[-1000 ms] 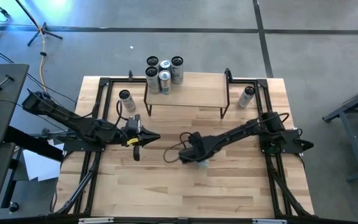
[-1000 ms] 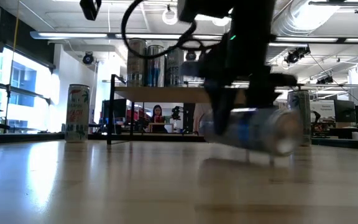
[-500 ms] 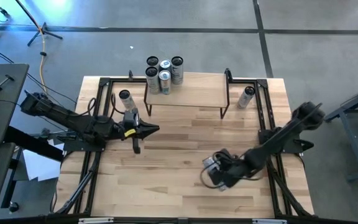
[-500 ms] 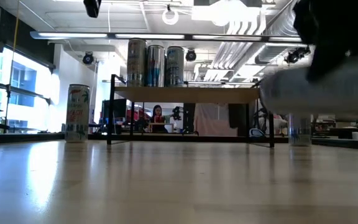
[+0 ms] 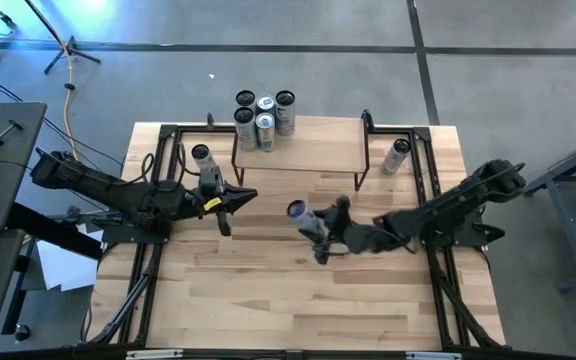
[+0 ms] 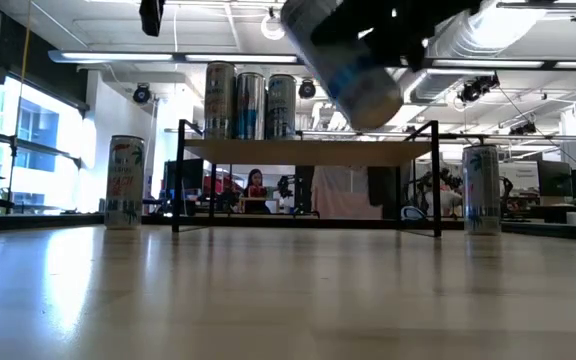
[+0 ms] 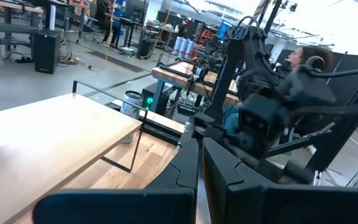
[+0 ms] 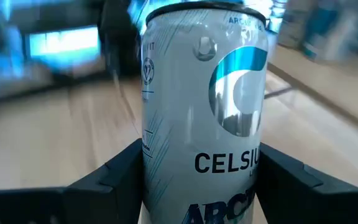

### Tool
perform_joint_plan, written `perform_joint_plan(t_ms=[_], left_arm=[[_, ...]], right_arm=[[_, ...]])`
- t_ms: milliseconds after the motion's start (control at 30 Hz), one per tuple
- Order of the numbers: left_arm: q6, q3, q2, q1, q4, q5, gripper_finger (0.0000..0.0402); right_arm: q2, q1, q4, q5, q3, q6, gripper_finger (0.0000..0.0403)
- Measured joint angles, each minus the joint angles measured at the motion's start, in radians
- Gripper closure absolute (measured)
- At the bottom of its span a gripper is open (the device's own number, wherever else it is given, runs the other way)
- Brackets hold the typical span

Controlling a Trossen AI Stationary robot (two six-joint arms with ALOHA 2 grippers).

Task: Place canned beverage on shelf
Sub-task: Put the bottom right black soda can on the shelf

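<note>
Transport step in hand: can [image 5: 301,217] clamped between the fingers of the right gripper [image 5: 320,226], carried in the air above mid-table, in front of the shelf [image 5: 298,150] and not yet over it. In low view, can [image 6: 343,58] tilted, riding above shelf-board level [image 6: 308,151], clear of the tabletop [image 6: 268,300]. In right wrist view, dark fingers [image 8: 114,174] pressed on both sides of the can body [image 8: 204,118]; grip looks firm. Left gripper [image 5: 230,202] closed on nothing, parked over the table's left side near the shelf's left legs; in its wrist view, fingers [image 7: 188,171] pressed together. Shelf already carrying 5 cans [image 5: 263,118] bunched at its left rear corner; rest of the board bare. 2 more cans on the table: 1 at left [image 5: 201,157], 1 at right [image 5: 397,155]. Judged about halfway: pickup done, placement not. Next move calls for: righting the can to vertical, carrying it toward the bare middle or right of the board, keeping off the 5-can cluster and the black frame, lowering until the base sits flat, then releasing.
</note>
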Motion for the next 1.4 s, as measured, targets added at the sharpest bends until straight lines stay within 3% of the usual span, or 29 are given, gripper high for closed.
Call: perform_joint_plan(t_ms=[167,467,600,767,833,1033,1233,1400], left_arm=[[0.0,0.0,0.0,0.0,0.014,0.0,0.0402],[0.0,0.0,0.0,0.0,0.019,-0.002,0.0402],[0.0,0.001,0.0,0.0,0.021,-0.002,0.0401],[0.005,0.001,0.0,0.0,0.017,-0.02,0.0402],[0.015,0.001,0.0,0.0,0.016,-0.03,0.0402],[0.037,0.001,0.0,0.0,0.02,-0.047,0.0402],[0.053,0.001,0.0,0.007,0.022,-0.068,0.0402],[0.053,0.001,0.0,0.017,0.023,-0.077,0.0402]], right_arm=[[0.0,-0.096,-0.07,-0.135,0.076,-0.102,0.0168],[-0.023,-0.169,-0.007,-0.125,0.049,-0.203,0.0167],[-0.115,-0.198,0.174,-0.12,-0.092,-0.203,0.0164],[-0.239,-0.228,0.602,-0.104,-0.324,-0.206,0.0162],[-0.243,-0.242,0.686,-0.096,-0.358,-0.249,0.0162],[-0.129,-0.321,0.732,-0.104,-0.293,-0.296,0.0162],[0.064,-0.406,0.894,-0.141,-0.167,-0.458,0.0162],[0.169,-0.478,0.949,-0.146,-0.087,-0.469,0.0162]])
